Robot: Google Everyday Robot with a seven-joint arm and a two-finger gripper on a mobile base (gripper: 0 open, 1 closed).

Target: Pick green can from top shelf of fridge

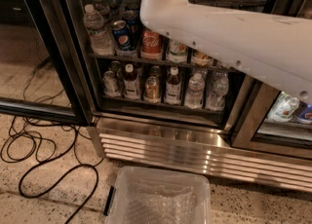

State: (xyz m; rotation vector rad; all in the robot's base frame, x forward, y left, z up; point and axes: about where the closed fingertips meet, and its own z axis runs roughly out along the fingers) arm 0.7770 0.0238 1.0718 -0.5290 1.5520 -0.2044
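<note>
white arm [219,33] crosses the fridge [161,142], its tool out of frame above.

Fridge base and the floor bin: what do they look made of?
Fridge base: likely brushed stainless steel, its slats show streaky reflections. Bin: probably translucent plastic, cloudy walls. The claw is out of view, past the white arm at the top edge.

Your arm [229,38] slants across the open fridge [161,140], covering its upper right, and the gripper is out of view past the top edge. The shelves [146,60] below stand packed (bottles [173,85] and cans [151,43] side by side). On the floor [253,203] a clear bin [161,194] and black cables [39,155] lie before it.
</note>
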